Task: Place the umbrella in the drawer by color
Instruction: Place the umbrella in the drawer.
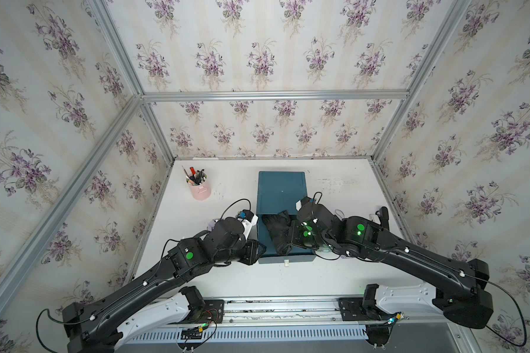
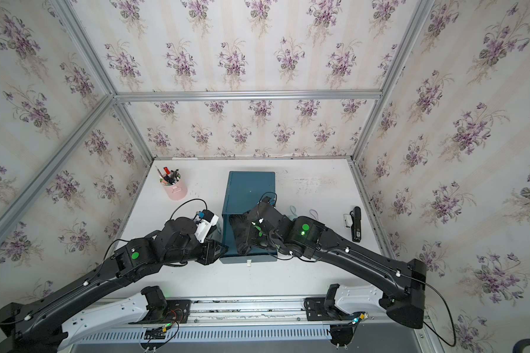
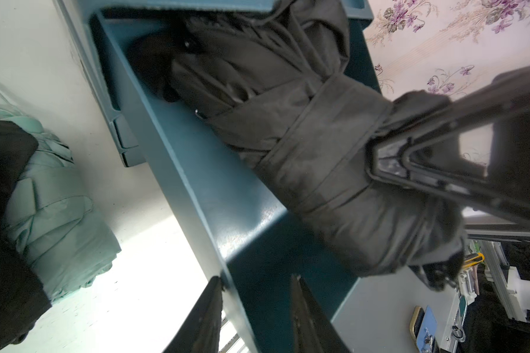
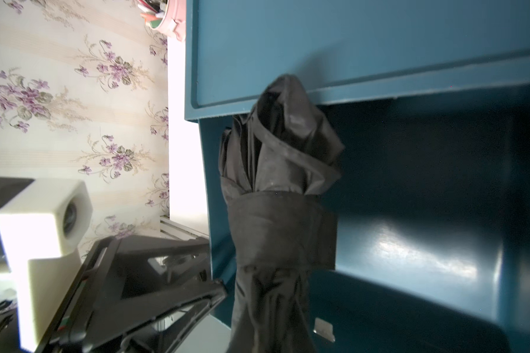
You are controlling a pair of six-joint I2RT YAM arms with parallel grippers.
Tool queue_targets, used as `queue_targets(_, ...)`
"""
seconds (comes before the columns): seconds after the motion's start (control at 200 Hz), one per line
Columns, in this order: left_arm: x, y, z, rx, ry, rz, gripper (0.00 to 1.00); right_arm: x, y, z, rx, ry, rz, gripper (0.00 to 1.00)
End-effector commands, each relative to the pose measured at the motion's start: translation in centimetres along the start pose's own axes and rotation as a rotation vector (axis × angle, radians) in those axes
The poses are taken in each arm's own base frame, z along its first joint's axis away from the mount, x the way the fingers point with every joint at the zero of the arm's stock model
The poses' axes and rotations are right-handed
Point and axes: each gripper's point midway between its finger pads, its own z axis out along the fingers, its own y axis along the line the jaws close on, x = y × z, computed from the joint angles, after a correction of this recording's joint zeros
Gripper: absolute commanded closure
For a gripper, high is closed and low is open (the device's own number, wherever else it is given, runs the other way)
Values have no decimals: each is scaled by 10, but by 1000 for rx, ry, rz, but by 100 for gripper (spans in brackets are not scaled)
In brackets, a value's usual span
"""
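The teal cabinet point(image 1: 282, 189) stands on the white bench point(image 1: 227, 275) with its top drawer point(image 1: 288, 259) pulled out toward the arms, and a small white pull tab point(image 1: 286, 262) shows on the drawer front. A folded black umbrella point(image 1: 277, 229) sits slantwise inside this open drawer, wrapped by its strap. One end points back toward the cabinet's top panel.

The right tool point(image 1: 291, 240) reaches in over the drawer's right side and is clamped on the near part of the black umbrella. In the right wrist view the bundle runs straight out from the camera into the drawer. Whether the far end rests on the drawer floor or hangs just above it is hard to judge, since that corner is in shadow.

The left tool point(image 3: 256, 278) is at the drawer's left wall, near the front corner. Its two fingers point(image 3: 208, 314) stand apart with the wall between them, one outside and one inside, and a gap shows beside the inner finger.

A mint-green umbrella point(image 3: 58, 198) lies on the bench just left of the cabinet, under the left arm. A pink cup point(image 1: 201, 191) of pens stands farther back on the left.
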Motion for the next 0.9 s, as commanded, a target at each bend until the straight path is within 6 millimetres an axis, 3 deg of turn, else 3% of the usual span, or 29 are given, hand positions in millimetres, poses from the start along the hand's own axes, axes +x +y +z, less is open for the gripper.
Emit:
queue_targets(0.0, -6, -9, -1, 43, -22, 11, 62, -13, 25, 7, -90, -67, 26, 100)
queue_targets(0.14, -7, -11, -4, 42, -25, 16, 62, 1, 23, 29, -85, -22, 24, 100)
queue_targets(0.235, -8, -12, -4, 45, -26, 17, 62, 11, 20, 42, -74, 14, 13, 78)
queue_targets(0.34, -9, -10, -6, 31, -30, 17, 62, 11, 14, 42, -51, 9, -3, 48)
queue_targets(0.5, -15, -2, -12, -25, -56, 12, 60, -1, -1, 27, 33, -56, -48, 29)
queue_targets(0.644, -18, 7, -16, -78, -78, -1, 59, -9, -14, 22, 103, -96, -90, 32)
queue_targets(0.894, -19, 13, -21, -106, -98, -24, 59, -2, -5, 49, 80, -44, -144, 71)
